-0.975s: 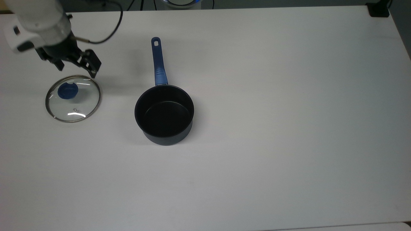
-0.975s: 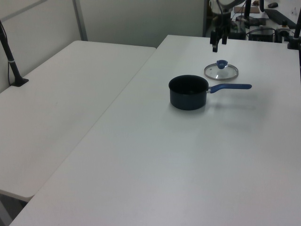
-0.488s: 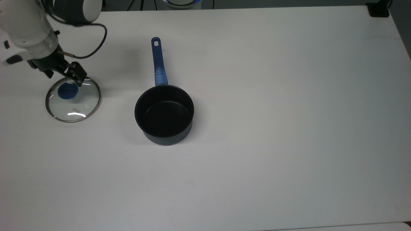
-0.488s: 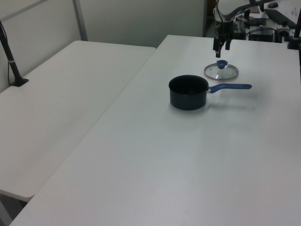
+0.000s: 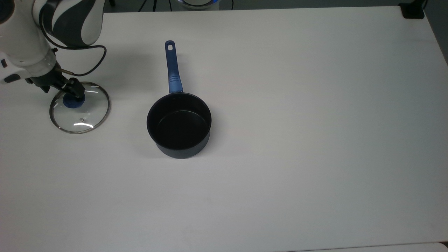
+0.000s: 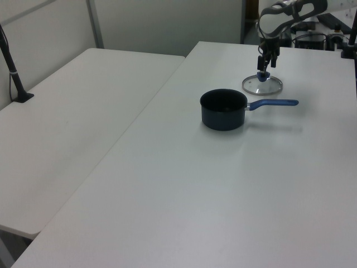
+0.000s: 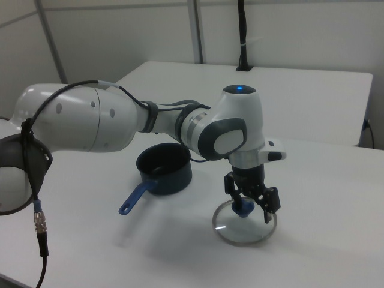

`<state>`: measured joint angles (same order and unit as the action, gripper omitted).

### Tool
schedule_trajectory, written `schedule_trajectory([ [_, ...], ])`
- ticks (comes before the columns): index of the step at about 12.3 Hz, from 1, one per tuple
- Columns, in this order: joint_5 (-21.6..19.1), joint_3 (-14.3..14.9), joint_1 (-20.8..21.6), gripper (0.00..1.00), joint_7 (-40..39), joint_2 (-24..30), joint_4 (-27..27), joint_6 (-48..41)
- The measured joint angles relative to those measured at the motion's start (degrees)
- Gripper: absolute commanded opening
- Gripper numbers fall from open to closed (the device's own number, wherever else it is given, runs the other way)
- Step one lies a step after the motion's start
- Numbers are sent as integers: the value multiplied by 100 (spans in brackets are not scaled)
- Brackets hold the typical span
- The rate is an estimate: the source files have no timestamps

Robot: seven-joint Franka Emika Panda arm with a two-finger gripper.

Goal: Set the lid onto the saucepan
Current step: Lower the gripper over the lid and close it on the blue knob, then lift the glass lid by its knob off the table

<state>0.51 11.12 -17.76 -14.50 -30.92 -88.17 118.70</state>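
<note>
1. White table (image 5: 280, 175) takes up most of the top view; a second white table (image 6: 72, 111) sits to the left view's left, with pale partition walls behind.
2. Lid (image 5: 79, 107), clear glass with metal rim, lies flat on the table at the top view's left edge, mid-upper part of the frame; far right-centre in the left view (image 6: 262, 85); lower centre-right in the right view (image 7: 245, 226).
3. Blue knob (image 5: 72, 102) at the lid's centre; small vent hole below it in the top view.
4. Gripper (image 5: 71, 95) is down at the knob, pointing at the table; right view (image 7: 251, 201) shows the fingers spread apart on either side of the knob, not closed on it. Contact with the knob can't be told.
5. Saucepan (image 5: 179, 124), dark with black inside, stands upright and empty, centre-left of the top view, well apart from the lid, to its right.
6. Handle (image 5: 173, 68), blue with a hole at its end, points to the top view's upper edge; points right in the left view (image 6: 273, 103).
7. Arm (image 7: 120, 123), white and grey, reaches in from the right view's left; black cable (image 5: 89, 64) loops beside the wrist.
</note>
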Motion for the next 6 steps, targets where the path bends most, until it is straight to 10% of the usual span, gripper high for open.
schedule_trajectory([
  [6,-84,-20,8,100,0,91,98,0],
])
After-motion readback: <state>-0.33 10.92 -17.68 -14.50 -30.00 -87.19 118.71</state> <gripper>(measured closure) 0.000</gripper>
